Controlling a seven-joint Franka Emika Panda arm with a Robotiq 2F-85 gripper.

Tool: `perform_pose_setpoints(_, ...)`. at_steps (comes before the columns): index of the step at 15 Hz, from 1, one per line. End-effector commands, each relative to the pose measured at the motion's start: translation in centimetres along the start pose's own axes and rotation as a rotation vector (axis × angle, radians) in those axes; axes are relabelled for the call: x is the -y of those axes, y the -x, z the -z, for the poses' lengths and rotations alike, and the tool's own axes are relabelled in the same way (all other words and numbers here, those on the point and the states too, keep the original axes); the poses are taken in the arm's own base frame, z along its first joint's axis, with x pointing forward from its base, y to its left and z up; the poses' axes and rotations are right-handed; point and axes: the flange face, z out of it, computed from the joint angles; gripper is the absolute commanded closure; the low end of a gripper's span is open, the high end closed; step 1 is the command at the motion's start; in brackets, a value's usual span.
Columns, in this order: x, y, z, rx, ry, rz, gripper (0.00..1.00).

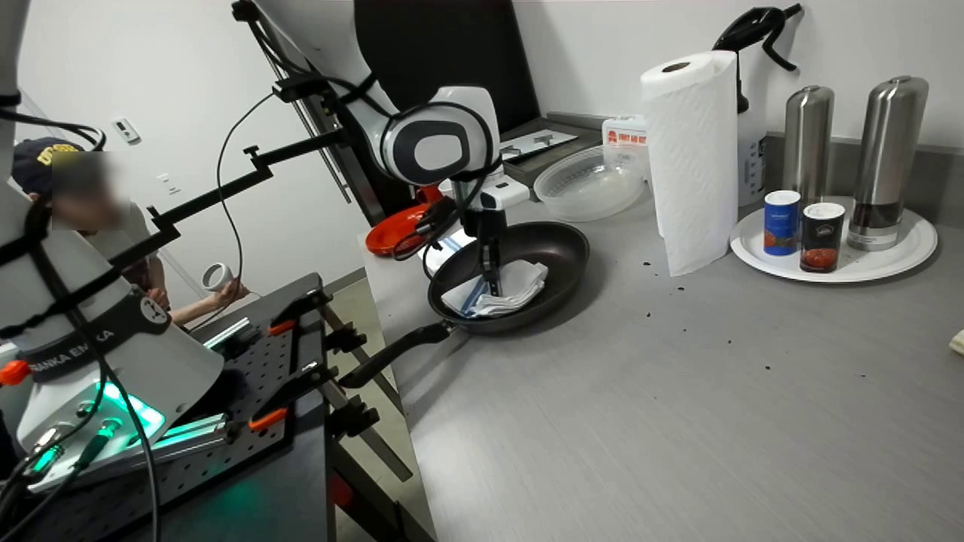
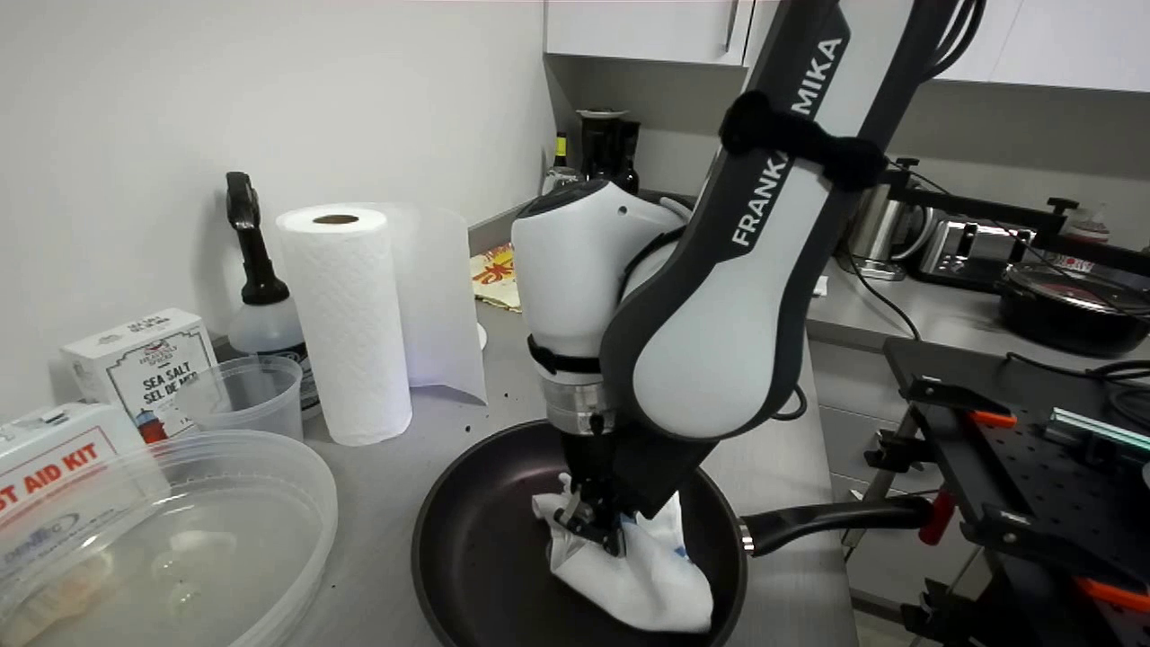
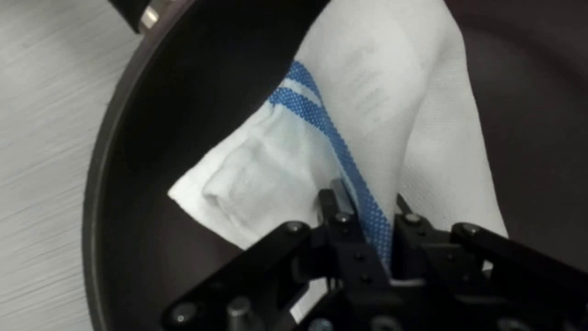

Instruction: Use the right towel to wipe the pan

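The pan [image 1: 565, 260] sits on the grey counter, its black handle reaching over the counter edge; it also shows in an exterior view [image 2: 485, 557] and in the wrist view [image 3: 119, 184]. The right towel [image 1: 521, 286], white with blue stripes, lies bunched inside the pan; it shows in an exterior view [image 2: 642, 584] and in the wrist view [image 3: 367, 87]. My gripper [image 3: 370, 207] points down into the pan, its fingers closed around a raised fold of the towel. In both exterior views the gripper [image 1: 493, 287] [image 2: 593, 530] is low over the pan's floor. The fingertips' inner faces are partly hidden by cloth.
A clear plastic bowl [image 1: 587, 192] and a paper-towel roll [image 1: 697, 165] stand close to the pan. A white tray [image 1: 904, 260] holds shakers and steel mills. A red dish [image 1: 392, 232] and another white, blue-striped cloth [image 1: 454, 242] lie behind the pan.
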Motion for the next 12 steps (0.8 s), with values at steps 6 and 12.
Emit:
perform_pose_setpoints(6,3.1,1.8,1.1,0.075,-0.069,0.035,0.96)
perform_pose_setpoints(12,4.8,2.3,2.8,0.125,-0.140,0.044,0.96)
